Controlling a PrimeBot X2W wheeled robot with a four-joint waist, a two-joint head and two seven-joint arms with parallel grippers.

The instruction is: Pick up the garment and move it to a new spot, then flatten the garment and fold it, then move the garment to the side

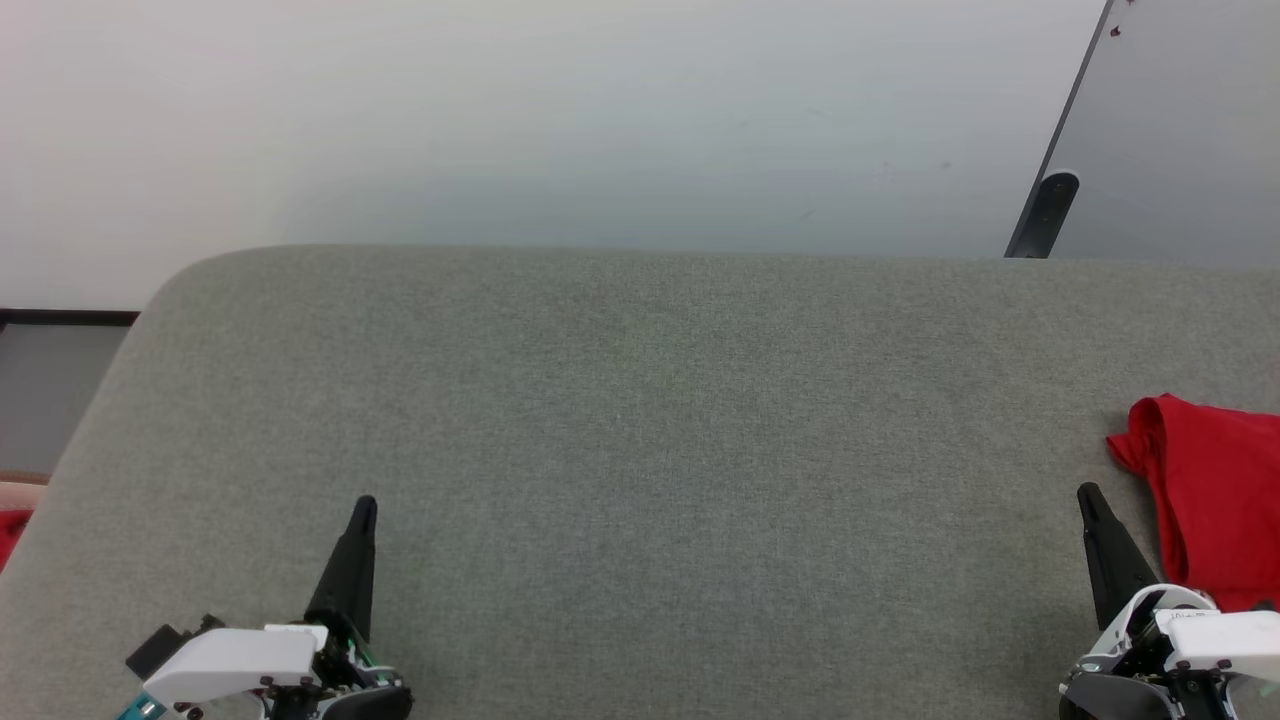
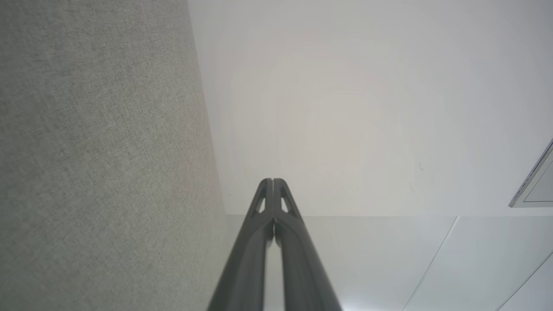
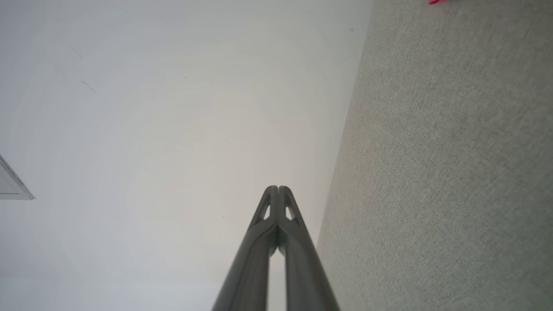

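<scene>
Two long-fingered dark grippers rise from the bottom of the head view over a grey, finely woven fabric surface (image 1: pixel 640 420) with a rounded far-left corner. The left gripper (image 1: pixel 362 510) at lower left and the right gripper (image 1: pixel 1090 497) at lower right each taper to one point, fingers pressed together and grasping nothing. The garment (image 1: pixel 1215 490), soft red cloth bunched in folds, lies on the surface at the right edge, just beside the right gripper and cut off by the frame. Behind are a plain white wall (image 1: pixel 500 120) and a slanted grey panel (image 1: pixel 1180 130).

In the left wrist view, the left gripper (image 2: pixel 273 183) is clenched empty. Its matte fingers have small triangular cut-outs, and the fabric surface (image 2: pixel 99 151) runs alongside.

In the right wrist view, the right gripper (image 3: pixel 278 190) is likewise clamped on nothing. A red sliver of the garment (image 3: pixel 438 1) lies on the weave at the top edge.
</scene>
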